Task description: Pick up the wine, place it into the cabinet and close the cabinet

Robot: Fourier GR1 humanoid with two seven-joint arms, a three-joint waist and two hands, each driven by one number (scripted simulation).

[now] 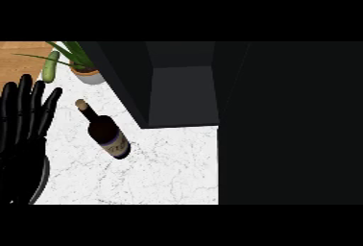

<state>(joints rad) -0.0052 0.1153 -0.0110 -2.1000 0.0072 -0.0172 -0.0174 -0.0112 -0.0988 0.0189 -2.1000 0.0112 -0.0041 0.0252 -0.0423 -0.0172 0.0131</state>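
1. Your left hand (25, 113) rests at the left edge, fingers straight, holding nothing.
2. The wine (106, 132) stands on the counter (163, 168) beside the open cabinet (181, 91).
3. Your right hand is out of sight.

Worktop (163, 178): white marble with grey veins; wooden strip at far left corner. Wine bottle (106, 132) stands on marble left of centre, dark glass, cork at top, pale label low on body. Potted plant (83, 67) at far left, pot grey with orange rim, long green leaves. Green cucumber (50, 66) just beside plant, partly over wooden strip. Dark cabinet (181, 89) stands on worktop behind bottle, open, inside grey.
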